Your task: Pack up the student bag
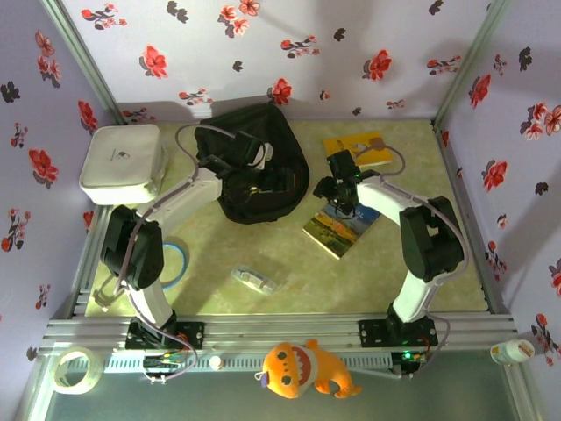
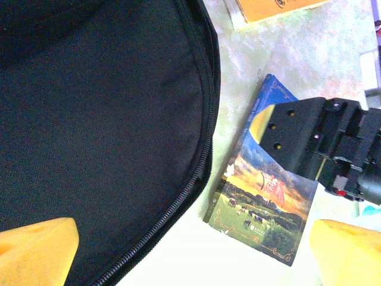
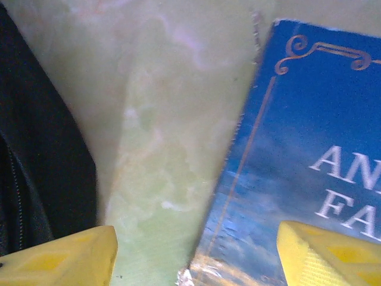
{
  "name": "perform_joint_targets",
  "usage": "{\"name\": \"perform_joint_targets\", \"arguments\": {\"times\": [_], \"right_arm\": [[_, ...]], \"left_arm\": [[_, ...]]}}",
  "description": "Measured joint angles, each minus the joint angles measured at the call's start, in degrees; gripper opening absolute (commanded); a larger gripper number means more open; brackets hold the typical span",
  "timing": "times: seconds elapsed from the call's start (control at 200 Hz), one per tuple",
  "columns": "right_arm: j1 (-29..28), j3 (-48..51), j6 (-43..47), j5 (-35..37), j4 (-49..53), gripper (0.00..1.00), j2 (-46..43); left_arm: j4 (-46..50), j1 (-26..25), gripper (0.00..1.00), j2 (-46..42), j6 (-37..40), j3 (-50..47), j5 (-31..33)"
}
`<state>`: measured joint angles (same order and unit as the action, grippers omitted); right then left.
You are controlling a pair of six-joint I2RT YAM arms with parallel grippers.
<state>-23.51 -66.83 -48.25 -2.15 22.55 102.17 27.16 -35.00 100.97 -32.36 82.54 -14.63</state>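
1. Rear centre of the surface (image 1: 333, 281): student bag (image 1: 280, 140).
2. Left of the bag, at the surface's edge: hard case (image 1: 123, 162).
3. Just right of the bag: nearer book (image 1: 337, 232), flat.
4. Behind that book, apart: farther book (image 1: 359, 149).
5. In front of the bag: small packet (image 1: 253, 280); further left, tape roll (image 1: 184, 261).

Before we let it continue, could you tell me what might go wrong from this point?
The right gripper straddles an edge of the blue book, one finger over the cover, one over the table; lying flat, the book may slide instead of lifting. The zipper of the student bag looks closed where visible, so the book may have no way in.
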Motion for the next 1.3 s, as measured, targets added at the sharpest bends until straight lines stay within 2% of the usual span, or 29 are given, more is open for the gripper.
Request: {"name": "perform_joint_targets", "arguments": {"times": [0.345,0.7,0.985,1.155,1.3], "right_arm": [[-1.6,3.6,0.2,-3.7,-1.5,0.69,1.2],[-6.9,14.2,-3.4,-6.7,-5.5,0.66,-8.2],[-1.0,14.8,-6.0,-3.6,-5.5,0.56,-18.8],[4.2,18.7,-5.9,0.3,-1.5,0.51,-23.6],[4.9,22.4,-5.6,3.7,3.7,0.43,-25.4]], "left_arm": [[0.8,-0.4,1.00,0.8,0.0,0.8,-0.5],[1.1,-2.4,0.98,3.8,0.0,2.9,-2.1],[1.2,-5.2,0.93,6.5,-0.2,5.2,-3.7],[1.0,-9.1,0.87,9.6,-0.7,6.7,-4.7],[1.1,-12.4,0.80,13.9,-1.4,8.2,-5.1]]}}
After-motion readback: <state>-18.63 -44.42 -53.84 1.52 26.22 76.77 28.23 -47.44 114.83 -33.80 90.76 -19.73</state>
